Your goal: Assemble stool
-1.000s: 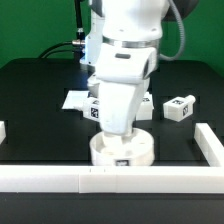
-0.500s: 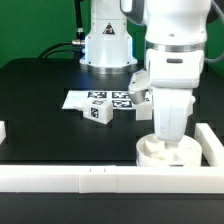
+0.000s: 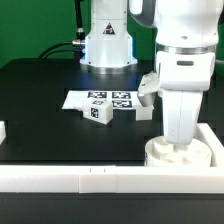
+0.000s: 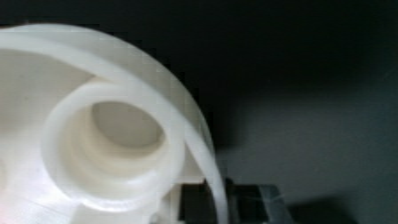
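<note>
A black worktop (image 3: 40,130) is seen, edged at the near side and at the exterior view's right by a white border rail (image 3: 60,178). The white arm (image 3: 185,60) is held upright over the rail's corner. The marker board (image 3: 78,99) lies flat near the middle. The round seat (image 3: 205,153) is placed in that corner, just beside the rail, under the arm. One leg (image 3: 98,113) is set at the board's near edge; a second leg (image 3: 146,109) is partly hidden behind the arm. The end effector (image 3: 178,142) is lowered into the seat and, in the wrist view, is closed on its rim (image 4: 199,150).
</note>
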`<act>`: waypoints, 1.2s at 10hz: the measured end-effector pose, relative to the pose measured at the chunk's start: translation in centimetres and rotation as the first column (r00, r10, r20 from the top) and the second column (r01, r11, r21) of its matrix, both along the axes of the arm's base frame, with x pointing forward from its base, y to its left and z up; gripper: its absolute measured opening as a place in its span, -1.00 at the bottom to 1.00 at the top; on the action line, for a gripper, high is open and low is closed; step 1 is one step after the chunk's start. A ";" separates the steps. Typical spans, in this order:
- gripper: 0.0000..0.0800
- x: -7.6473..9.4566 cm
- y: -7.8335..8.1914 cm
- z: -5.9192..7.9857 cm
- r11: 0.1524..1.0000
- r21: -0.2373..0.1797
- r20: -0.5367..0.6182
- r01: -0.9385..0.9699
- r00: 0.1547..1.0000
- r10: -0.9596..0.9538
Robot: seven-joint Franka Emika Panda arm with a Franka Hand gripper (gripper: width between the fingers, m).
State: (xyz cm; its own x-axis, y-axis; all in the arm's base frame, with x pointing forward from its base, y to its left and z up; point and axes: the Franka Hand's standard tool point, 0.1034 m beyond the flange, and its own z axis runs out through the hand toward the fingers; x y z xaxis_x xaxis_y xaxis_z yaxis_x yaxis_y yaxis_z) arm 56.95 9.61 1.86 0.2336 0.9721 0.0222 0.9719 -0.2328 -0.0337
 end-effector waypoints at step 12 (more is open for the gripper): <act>0.62 -0.9 0.8 4.2 0.796 0.036 0.039 0.604 0.795 -0.606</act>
State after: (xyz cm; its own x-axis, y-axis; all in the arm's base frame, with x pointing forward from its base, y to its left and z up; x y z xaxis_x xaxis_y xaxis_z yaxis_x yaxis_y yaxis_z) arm 56.03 10.46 6.02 0.7721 0.6320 0.0659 0.6336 -0.7736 -0.0041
